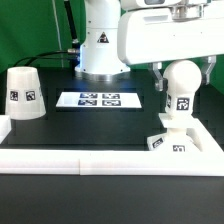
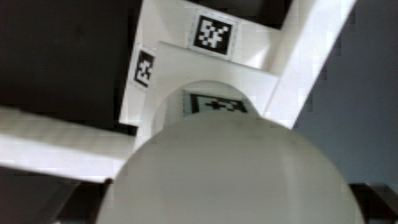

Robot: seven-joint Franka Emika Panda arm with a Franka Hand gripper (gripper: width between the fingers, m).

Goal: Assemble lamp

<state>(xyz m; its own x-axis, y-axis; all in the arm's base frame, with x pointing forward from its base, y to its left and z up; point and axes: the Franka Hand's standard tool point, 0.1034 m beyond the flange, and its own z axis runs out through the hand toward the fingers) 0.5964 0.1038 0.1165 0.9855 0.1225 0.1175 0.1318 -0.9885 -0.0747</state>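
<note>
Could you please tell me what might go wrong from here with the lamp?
1. The pincer straddles the bulb, which stands on the base; if the bulb is not seated, letting go may tip it.
2. No clamp shows on the base, so a pull or twist might drag it along.
3. The shade sits far off at the exterior view's left; bringing it over could knock the bulb.
</note>
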